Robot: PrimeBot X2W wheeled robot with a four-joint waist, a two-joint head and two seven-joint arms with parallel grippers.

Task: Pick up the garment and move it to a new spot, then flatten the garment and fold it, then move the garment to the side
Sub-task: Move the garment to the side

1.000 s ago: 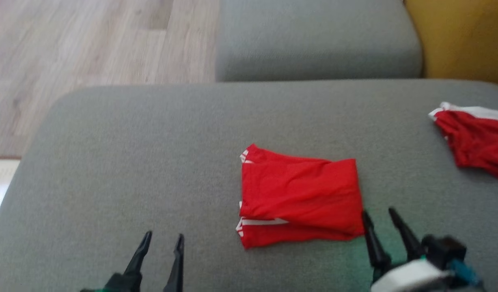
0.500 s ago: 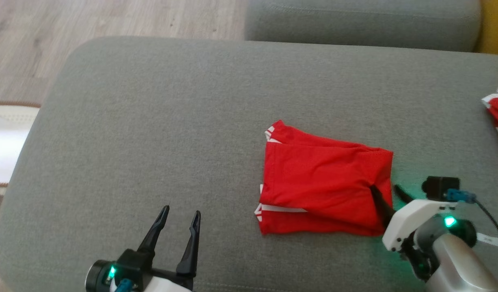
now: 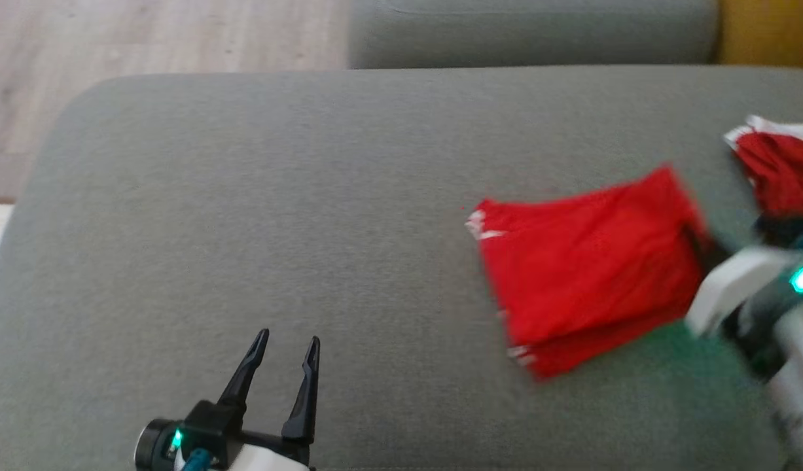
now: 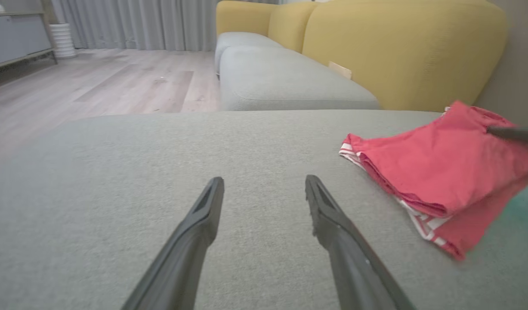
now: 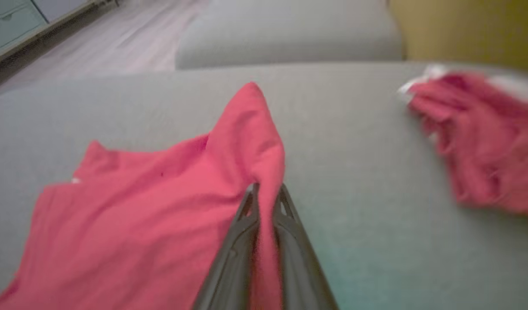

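Observation:
The garment (image 3: 584, 261) is a folded red piece with white trim, lying on the grey sofa cushion (image 3: 244, 196) right of centre, its right edge raised. In the right wrist view my right gripper (image 5: 266, 187) is shut on that raised edge of the garment (image 5: 139, 215), with red cloth pinched between the fingers. The head view is blurred around the right arm's white wrist (image 3: 728, 288) beside the cloth. My left gripper (image 3: 288, 339) stands open over bare cushion at the lower left, well apart from the garment (image 4: 440, 168); nothing lies between its fingers (image 4: 203, 215).
A second, crumpled red and white garment (image 3: 781, 170) lies at the cushion's far right, close to my right arm. Another grey cushion (image 3: 532, 33) and a yellow backrest (image 4: 397, 43) lie beyond. Wooden floor (image 3: 146, 33) borders the cushion's left and far edges.
My right gripper has closed on the garment's right edge and pulled it to the right, turning it askew. The left gripper stays open. The head camera has also shifted.

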